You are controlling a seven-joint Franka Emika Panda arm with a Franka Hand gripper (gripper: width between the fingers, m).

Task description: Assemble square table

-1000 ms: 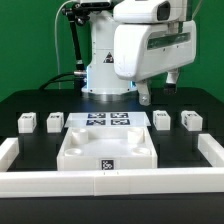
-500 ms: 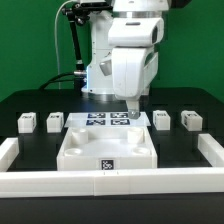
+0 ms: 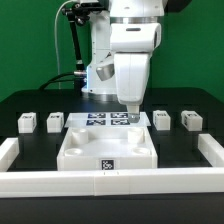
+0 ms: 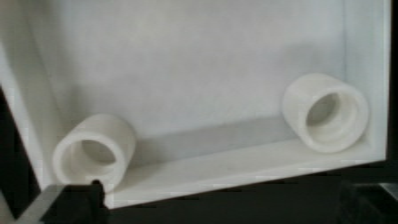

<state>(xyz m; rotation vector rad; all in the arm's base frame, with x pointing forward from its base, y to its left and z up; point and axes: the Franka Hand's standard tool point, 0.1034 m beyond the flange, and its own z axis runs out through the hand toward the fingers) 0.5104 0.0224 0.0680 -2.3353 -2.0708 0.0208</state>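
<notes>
The square table top (image 3: 108,146) lies in the middle of the black table, a white square with a raised rim. Two white block legs (image 3: 27,122) (image 3: 55,122) stand at the exterior view's left and two more legs (image 3: 161,119) (image 3: 189,119) at its right. My gripper (image 3: 131,112) hangs over the top's far edge, pointing down. In the wrist view the table top's inner face (image 4: 196,70) fills the picture, with two round corner sockets (image 4: 93,150) (image 4: 326,110). The gripper (image 4: 222,205) stands open, with a dark finger (image 4: 71,200) at one side and nothing between the jaws.
The marker board (image 3: 100,119) lies flat just behind the table top. A long low white border rail (image 3: 110,181) runs along the front and up both sides. The robot's base (image 3: 100,75) and cables stand at the back.
The arm has swung from the exterior view's right to the middle and come down over the table top's far edge. The jaws have stayed open.
</notes>
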